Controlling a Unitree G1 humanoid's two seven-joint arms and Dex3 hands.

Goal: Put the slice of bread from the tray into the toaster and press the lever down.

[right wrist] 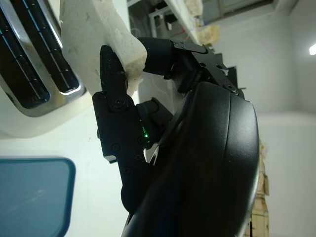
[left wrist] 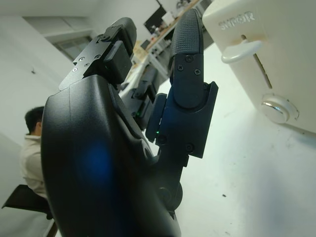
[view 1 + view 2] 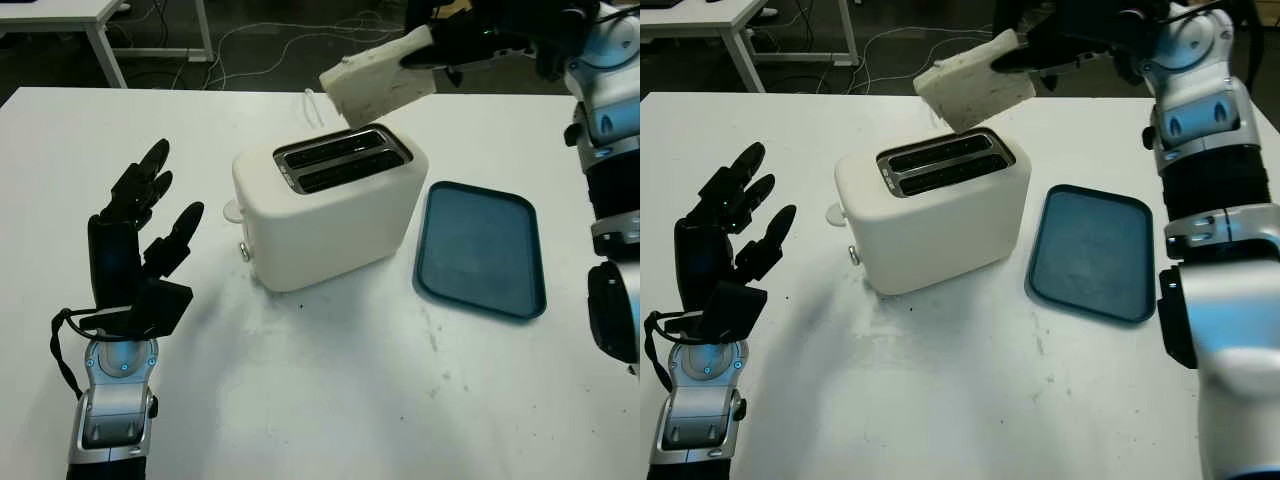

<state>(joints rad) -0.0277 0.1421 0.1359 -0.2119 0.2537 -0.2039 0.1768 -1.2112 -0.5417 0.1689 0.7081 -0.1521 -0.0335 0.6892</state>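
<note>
Black fingers [image 1: 116, 89] of my right hand [image 3: 455, 45] are clamped on one end of the pale, porous slice of bread [image 3: 378, 78], pinching it across its flat faces; the rest of the slice sticks out free and tilted, its low corner near the rear slot. I judge it light and soft, quick to crumble or fold if squeezed hard, so a gentle pinch near the edge is right, leaving most of the slice clear to drop in. It hangs over the cream-white two-slot toaster [image 3: 330, 205], not yet inside. From the right wrist view it is still off to one side of the slots, not lined up with them. Beside the toaster lies the dark blue rectangular plastic tray [image 3: 480, 250]. The cream lever [image 2: 240, 49] at the toaster's end is up. My left hand [image 3: 140, 245] is open, held upright near that lever end, apart from it.
</note>
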